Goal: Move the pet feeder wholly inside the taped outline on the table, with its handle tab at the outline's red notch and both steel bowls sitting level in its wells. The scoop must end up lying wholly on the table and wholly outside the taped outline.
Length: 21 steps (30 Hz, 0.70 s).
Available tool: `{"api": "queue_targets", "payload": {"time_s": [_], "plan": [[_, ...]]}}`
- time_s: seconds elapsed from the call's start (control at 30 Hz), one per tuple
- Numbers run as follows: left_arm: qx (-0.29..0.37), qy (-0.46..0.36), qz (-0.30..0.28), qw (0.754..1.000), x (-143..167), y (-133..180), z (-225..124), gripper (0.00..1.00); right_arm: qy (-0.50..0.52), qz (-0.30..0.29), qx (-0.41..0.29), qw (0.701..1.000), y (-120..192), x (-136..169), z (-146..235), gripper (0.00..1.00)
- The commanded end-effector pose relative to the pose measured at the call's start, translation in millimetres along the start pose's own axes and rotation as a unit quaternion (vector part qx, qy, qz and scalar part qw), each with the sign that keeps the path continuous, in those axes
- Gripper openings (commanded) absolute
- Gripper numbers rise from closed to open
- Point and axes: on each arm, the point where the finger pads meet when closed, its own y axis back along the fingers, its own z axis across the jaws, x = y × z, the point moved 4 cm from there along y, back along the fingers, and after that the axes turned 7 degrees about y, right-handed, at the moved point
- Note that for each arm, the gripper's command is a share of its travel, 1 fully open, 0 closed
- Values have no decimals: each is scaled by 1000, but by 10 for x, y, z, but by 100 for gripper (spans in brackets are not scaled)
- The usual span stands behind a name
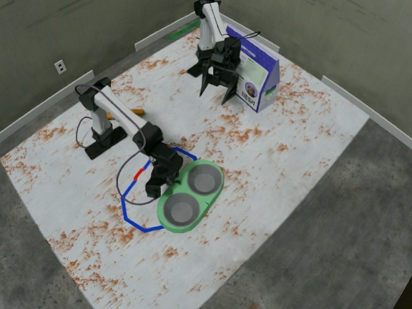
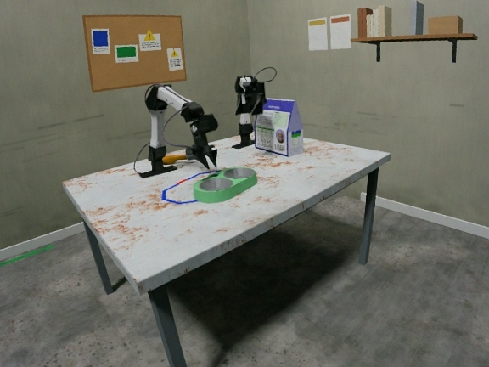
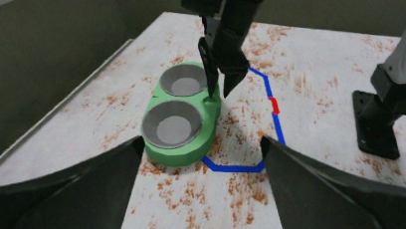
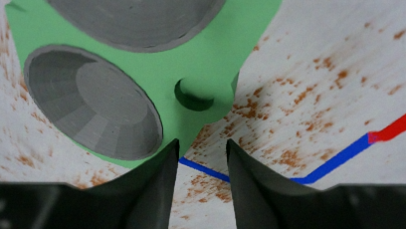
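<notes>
Hovering by the feeder, right tool half-open, empty; left tool wide open

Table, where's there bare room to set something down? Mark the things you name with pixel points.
Bare patches: between the bag (image 1: 255, 75) (image 2: 278, 127) and the feeder (image 1: 205, 204) (image 2: 225, 193) (image 3: 181, 156) (image 4: 149, 70), and from the feeder to the table's near edge. Crowded: at the feeder's handle side, under the right gripper (image 1: 166, 191) (image 2: 212, 166) (image 3: 216, 97) (image 4: 202, 141).

Workshop-like room: rust-stained table, concrete floor, corkboard with warning notices.
</notes>
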Motion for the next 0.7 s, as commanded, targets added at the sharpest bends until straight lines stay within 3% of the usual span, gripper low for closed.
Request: {"api": "queue_targets", "payload": {"time_s": [0.0, 0.2, 0.67], "plan": [[21, -8, -18, 1000, -86, 33, -178, 100, -106, 59, 61, 991, 50, -6, 22, 39], [25, -4, -13, 1000, 5, 56, -220, 100, -185, 56, 124, 973, -132, -118, -36, 39], [23, -5, -14, 1000, -21, 51, -211, 100, -184, 56, 119, 974, -309, -109, -35, 39]]}}
